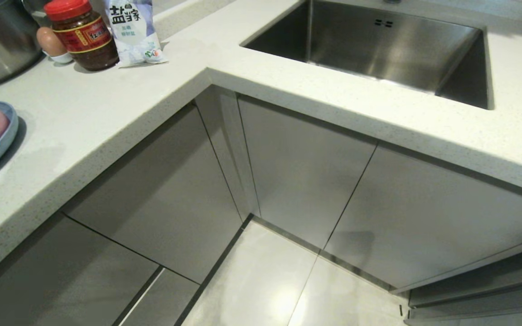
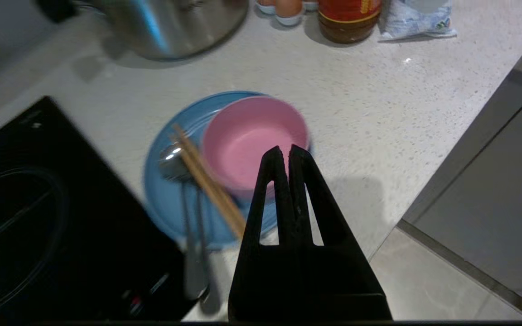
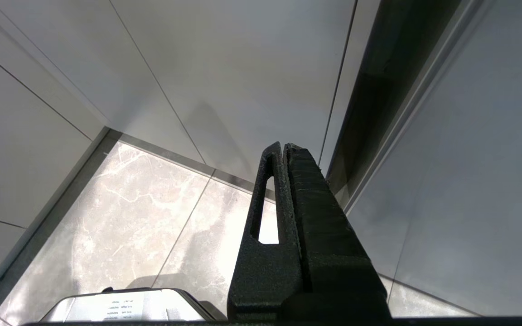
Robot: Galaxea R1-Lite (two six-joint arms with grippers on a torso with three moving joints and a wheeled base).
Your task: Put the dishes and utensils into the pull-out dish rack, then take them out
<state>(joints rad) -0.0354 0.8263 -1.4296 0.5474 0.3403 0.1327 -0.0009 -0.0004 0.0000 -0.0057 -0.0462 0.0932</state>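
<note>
Right now the pink bowl (image 2: 254, 140) sits on the blue plate (image 2: 170, 199), off toward one side of it, and both rest on the pale speckled counter (image 2: 379, 113) between a black cooktop (image 2: 39, 213) and the counter's edge. Beside the bowl, a pair of wooden chopsticks (image 2: 209, 181) lies slanting across the plate, touching or nearly touching the bowl's wall, with a metal spoon (image 2: 172, 160) next to them; its handle runs off the plate's rim toward the cooktop. A second slim metal handle lies alongside, probably the fork, though its head is hard to make out.

The bowl looks light and stiff with a matte skin, so it should grip well by the rim; I would pinch the wall on the side away from the chopsticks. The plate is flat and low, likely harder to get under, and best left until it is bare. The chopsticks and metal pieces are thin and apt to roll or slip.

The left gripper (image 2: 286, 149) hangs above the bowl's near edge, its fingers pressed together and holding nothing. The right gripper (image 3: 283, 147) is parked low by the cabinet fronts (image 3: 243, 68), fingers likewise together and empty. A pull-out unit stands open; the cabinet doors seen from the head camera appear shut.
</note>
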